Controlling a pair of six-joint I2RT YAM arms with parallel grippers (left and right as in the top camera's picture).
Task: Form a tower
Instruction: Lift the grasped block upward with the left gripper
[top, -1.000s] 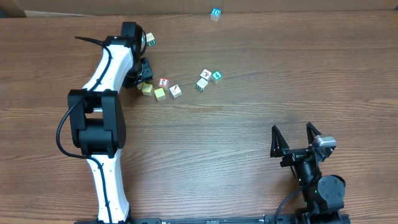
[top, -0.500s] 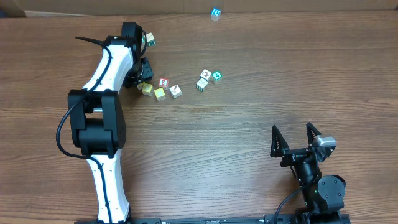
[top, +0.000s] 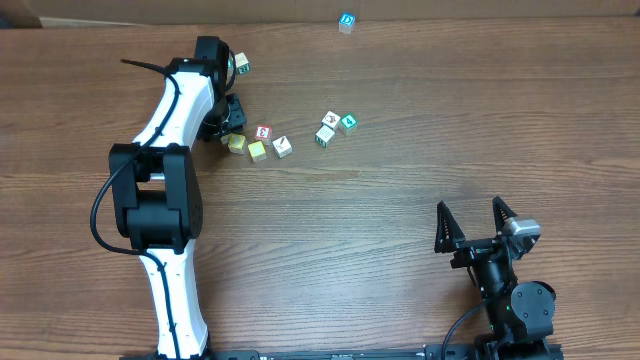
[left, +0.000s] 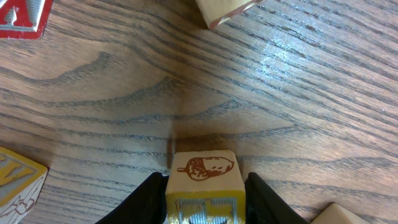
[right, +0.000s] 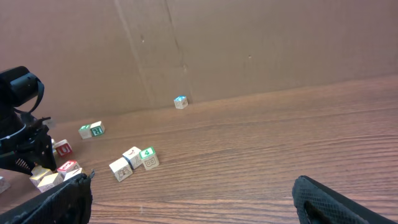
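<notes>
The tower is out of view; the wooden cubes all lie singly on the table (top: 420, 180). My left gripper (top: 229, 120) is at the left cluster. In the left wrist view its black jaws press both sides of a yellow-edged cube (left: 203, 180) with a brown acorn picture, which rests on the wood. The green-edged "4" cube (right: 147, 153) lies beside two pale cubes (right: 126, 163) mid-table. My right gripper (top: 470, 216) hovers open and empty near the front right, far from every cube; in its own wrist view, the right gripper (right: 193, 196) has nothing between its fingers.
A red-edged cube (top: 263, 132), a yellow cube (top: 257, 150) and a white cube (top: 282, 146) sit just right of the left gripper. Green-edged cubes (top: 241, 65) lie behind the left arm. A blue cube (top: 346, 20) stands at the cardboard back wall (right: 249, 43).
The left jaws have closed in onto the acorn cube. Neither arm nor any cube has visibly moved.
</notes>
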